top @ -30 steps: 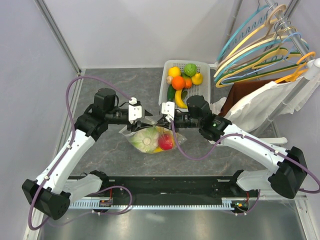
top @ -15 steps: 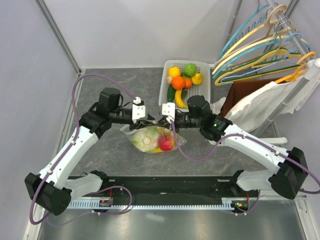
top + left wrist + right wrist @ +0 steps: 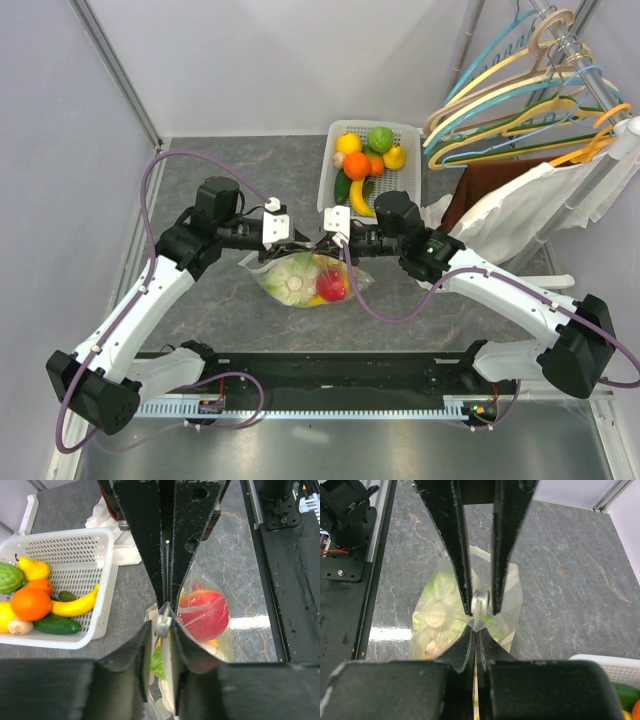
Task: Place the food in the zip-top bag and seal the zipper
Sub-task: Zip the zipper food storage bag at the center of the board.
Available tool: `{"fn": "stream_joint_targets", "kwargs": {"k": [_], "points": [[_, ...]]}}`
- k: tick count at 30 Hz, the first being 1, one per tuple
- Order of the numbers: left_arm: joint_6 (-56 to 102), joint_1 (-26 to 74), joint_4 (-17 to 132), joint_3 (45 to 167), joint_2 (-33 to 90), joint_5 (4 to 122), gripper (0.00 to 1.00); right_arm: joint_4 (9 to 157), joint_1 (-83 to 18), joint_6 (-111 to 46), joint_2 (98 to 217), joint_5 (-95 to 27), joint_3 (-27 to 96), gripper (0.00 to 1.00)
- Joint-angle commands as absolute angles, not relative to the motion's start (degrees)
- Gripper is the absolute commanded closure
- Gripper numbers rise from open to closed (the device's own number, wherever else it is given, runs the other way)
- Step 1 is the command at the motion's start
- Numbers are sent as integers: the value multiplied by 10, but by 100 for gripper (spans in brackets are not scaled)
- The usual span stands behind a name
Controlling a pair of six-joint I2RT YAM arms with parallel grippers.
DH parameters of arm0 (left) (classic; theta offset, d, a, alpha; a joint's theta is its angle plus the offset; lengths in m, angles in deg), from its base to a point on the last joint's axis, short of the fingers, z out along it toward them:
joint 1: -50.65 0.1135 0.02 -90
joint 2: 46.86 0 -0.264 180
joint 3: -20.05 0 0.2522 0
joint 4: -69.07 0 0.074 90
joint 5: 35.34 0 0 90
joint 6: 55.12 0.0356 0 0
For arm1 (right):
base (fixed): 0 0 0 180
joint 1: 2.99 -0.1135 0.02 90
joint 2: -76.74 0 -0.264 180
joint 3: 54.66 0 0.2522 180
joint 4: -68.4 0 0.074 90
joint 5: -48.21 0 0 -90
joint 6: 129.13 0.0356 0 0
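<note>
- Nearest us, well to the near side of the white basket [image 3: 65, 552], a black rail [image 3: 330, 372] runs along the table edge. A strip of bare grey table [image 3: 225, 300] lies beyond it.
- Just on the basket's near side, a little to its left, lies the zip-top bag [image 3: 300, 297]. It holds a green leafy piece [image 3: 292, 277], a red piece [image 3: 332, 286] and something yellow.
- Between the bag's bulk and the basket's near wall, the left gripper [image 3: 298, 242] and right gripper [image 3: 318, 242] meet tip to tip on the zipper [image 3: 166, 670]. Each is pinched almost together on that strip, with a pale slider tab [image 3: 481, 601] where they meet.
- We see little room between the fingertips and the basket's near rim.
- In the basket lie a banana [image 3: 360, 197], an orange [image 3: 356, 165] and other food [image 3: 380, 139].
- Left of the basket, bare table runs to the wall. Right of it, a white cloth [image 3: 510, 215] and hangers [image 3: 520, 90] crowd the edge.
</note>
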State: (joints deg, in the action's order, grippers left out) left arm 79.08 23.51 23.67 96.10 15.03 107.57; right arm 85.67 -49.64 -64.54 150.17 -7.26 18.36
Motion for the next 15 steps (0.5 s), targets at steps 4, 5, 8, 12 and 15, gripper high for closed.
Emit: {"fn": "stream_joint_targets", "kwargs": {"k": [4,5,8,12,15], "points": [[821,232,220,954,148,1068,92,833,-497,-663,1477,-46,195,100],[821,233,218,952,148,1061,93,834,-497,-667,1474,-45,194,100],[825,238,210,942,152,1042,93,837,-497,-673,1468,-43,190,100],[837,249,209,929,156,1033,92,843,-497,-682,1462,-41,186,100],[832,259,209,931,163,1032,92,847,-497,-687,1461,-39,184,100]]}}
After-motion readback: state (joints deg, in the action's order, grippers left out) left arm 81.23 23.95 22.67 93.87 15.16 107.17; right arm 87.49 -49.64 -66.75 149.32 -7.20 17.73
